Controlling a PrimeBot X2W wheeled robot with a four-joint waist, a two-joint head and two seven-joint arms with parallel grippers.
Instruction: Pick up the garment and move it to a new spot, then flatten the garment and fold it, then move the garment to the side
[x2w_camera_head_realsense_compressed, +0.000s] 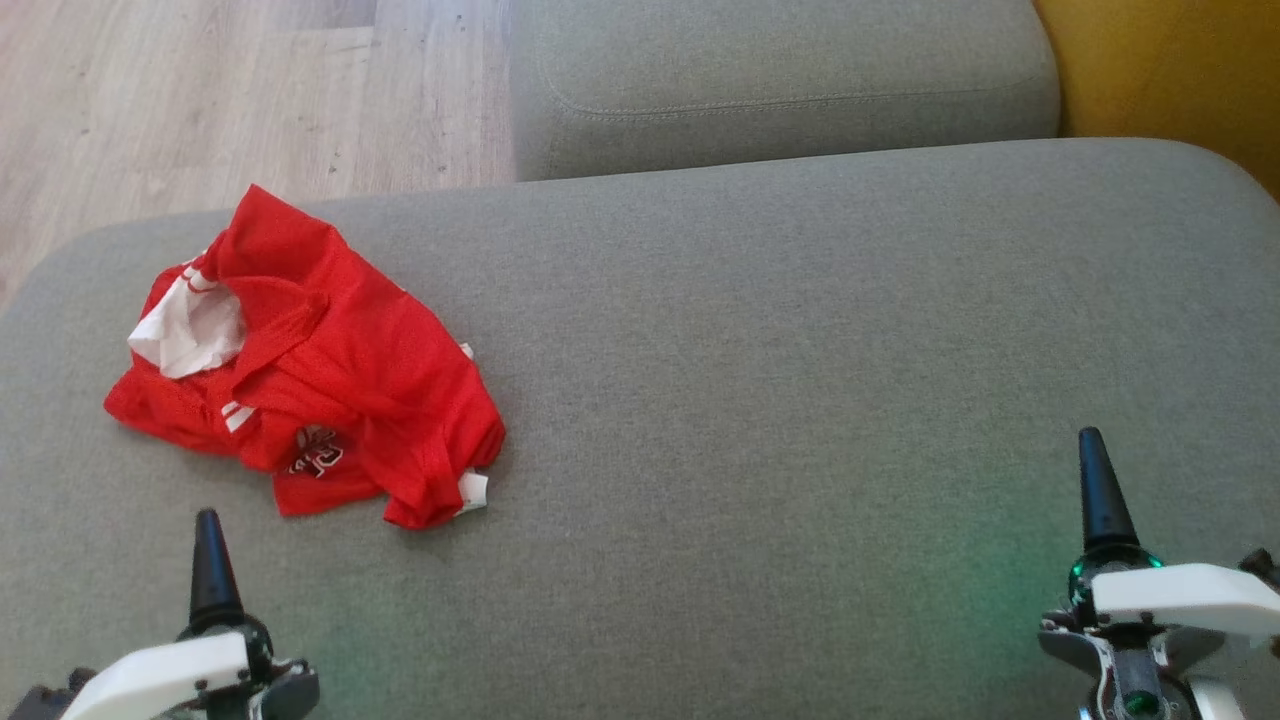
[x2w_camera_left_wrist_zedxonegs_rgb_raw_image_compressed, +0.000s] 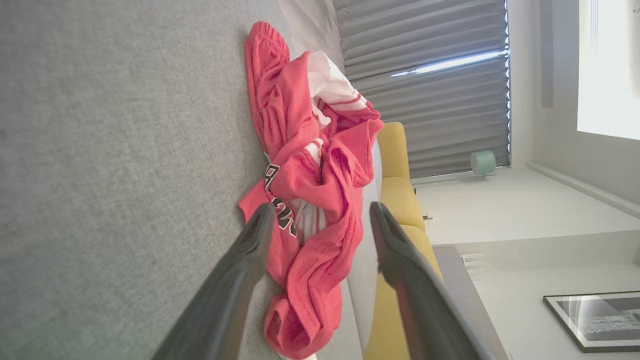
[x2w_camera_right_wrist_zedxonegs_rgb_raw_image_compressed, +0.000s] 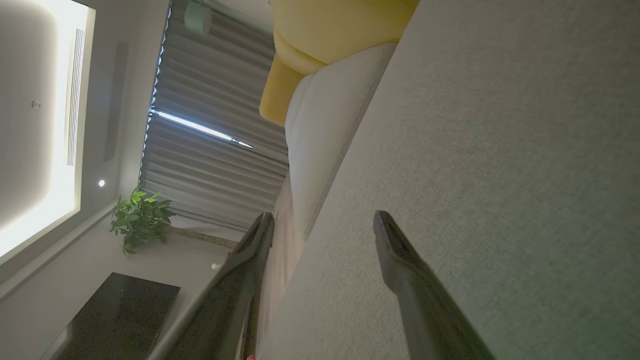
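- Head view: the left gripper (x2w_camera_head_realsense_compressed: 210, 575) sits low at the lower left and the right gripper (x2w_camera_head_realsense_compressed: 1100, 495) at the lower right. Each shows one dark finger pointing up over the grey sofa cushion (x2w_camera_head_realsense_compressed: 780, 400). One crumpled red garment (x2w_camera_head_realsense_compressed: 330, 370) lies just ahead of the left gripper and well apart from the right.
- Left wrist view: the left claw's two fingers (x2w_camera_left_wrist_zedxonegs_rgb_raw_image_compressed: 250, 250) stand spread, gripping nothing. The garment lies on the cushion just beyond the tips.
- Right wrist view: the right claw's two fingers (x2w_camera_right_wrist_zedxonegs_rgb_raw_image_compressed: 400, 260) stand spread and empty, with cushion fabric ahead.

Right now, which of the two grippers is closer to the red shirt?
The left gripper: the red shirt lies just ahead of it, while the right gripper sits far across the grey cushion.
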